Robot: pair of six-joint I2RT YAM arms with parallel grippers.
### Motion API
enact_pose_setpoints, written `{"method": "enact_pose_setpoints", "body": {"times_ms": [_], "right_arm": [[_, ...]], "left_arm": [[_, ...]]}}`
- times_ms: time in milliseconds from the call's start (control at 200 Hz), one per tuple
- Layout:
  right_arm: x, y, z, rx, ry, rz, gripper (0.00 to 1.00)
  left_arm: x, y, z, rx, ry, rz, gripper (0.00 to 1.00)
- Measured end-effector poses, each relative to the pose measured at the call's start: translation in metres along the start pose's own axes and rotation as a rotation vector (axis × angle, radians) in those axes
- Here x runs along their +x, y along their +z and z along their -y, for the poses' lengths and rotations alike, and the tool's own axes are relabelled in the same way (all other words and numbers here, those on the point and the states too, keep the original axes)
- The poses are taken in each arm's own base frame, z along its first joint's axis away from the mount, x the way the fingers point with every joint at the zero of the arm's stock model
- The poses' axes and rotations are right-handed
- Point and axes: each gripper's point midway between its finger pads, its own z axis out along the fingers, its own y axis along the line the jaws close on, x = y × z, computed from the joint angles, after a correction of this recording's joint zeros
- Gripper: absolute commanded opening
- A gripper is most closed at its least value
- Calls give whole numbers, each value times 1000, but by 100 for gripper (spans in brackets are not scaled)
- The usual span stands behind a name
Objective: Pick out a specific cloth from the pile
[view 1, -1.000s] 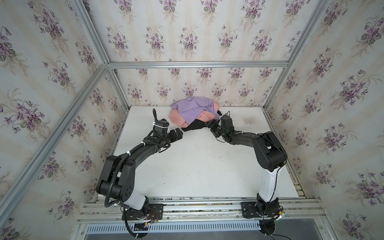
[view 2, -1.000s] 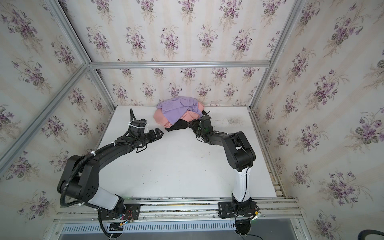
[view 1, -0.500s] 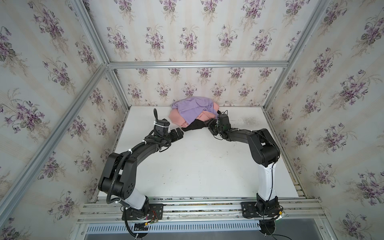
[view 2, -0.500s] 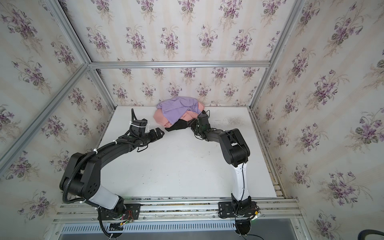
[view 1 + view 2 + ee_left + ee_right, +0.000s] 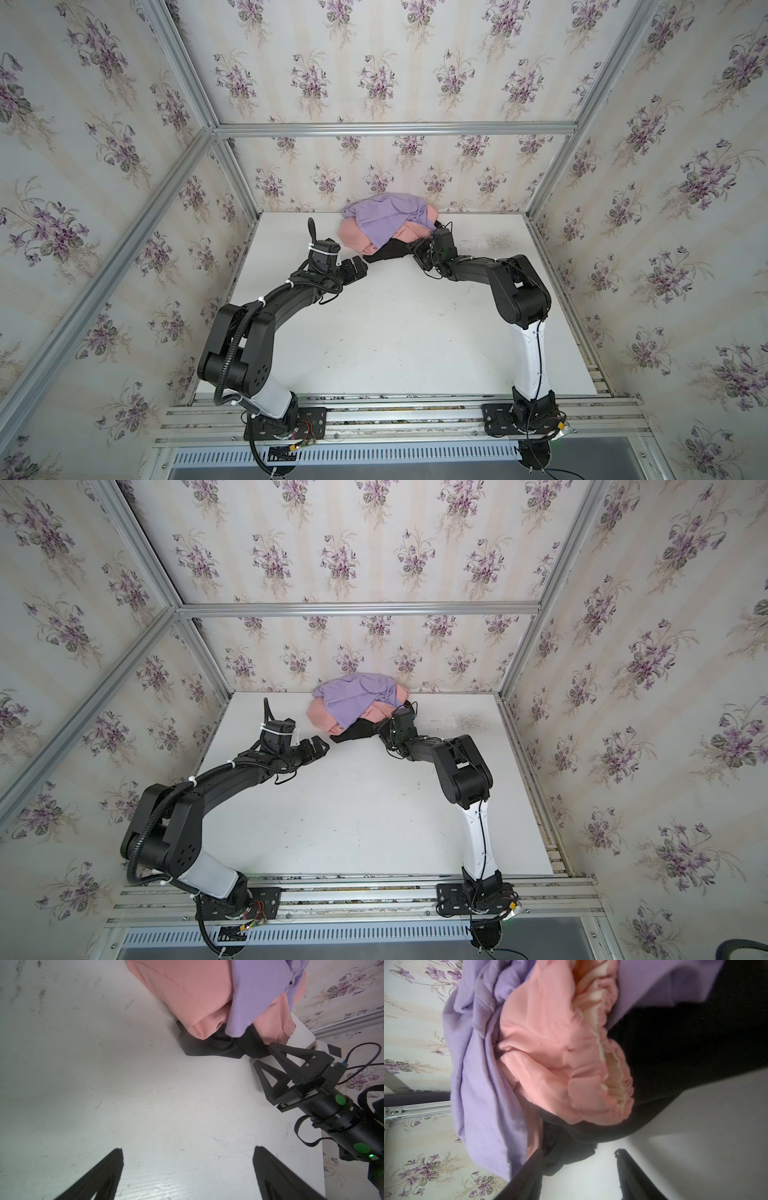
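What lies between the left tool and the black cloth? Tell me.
Only bare white tabletop separates the left tool from the black cloth, shown in the left wrist view.

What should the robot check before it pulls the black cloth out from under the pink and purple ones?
1. Right gripper aimed at the black cloth: ok, a black fold sits between its fingers.
2. Jaws shut on that fold: not ok, they stand apart.
3. Pink garment clear of the fingers: cannot tell, its hem hangs right beside one finger.
4. Black cloth free to slide: not ok, the pink garment and the lilac garment lie on it.
5. Left gripper out of the way: ok, open over bare table, touching no garment.
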Motion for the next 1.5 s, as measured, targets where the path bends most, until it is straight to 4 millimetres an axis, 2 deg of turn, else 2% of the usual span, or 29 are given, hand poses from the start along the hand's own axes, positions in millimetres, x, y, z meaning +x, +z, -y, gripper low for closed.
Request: {"method": "enact_pose_setpoints", "body": {"times_ms": [325, 825, 1499], "right_arm": [[1, 9, 6, 16, -2, 11, 57], [-6, 20, 0, 15, -8, 38, 50], [-21, 33, -9, 26, -14, 88, 19]], "left_arm": [[3, 1, -1, 2, -1, -8, 100], [6, 1, -2, 0, -4, -13, 100], [9, -1, -3, 6, -17, -12, 100]]}}
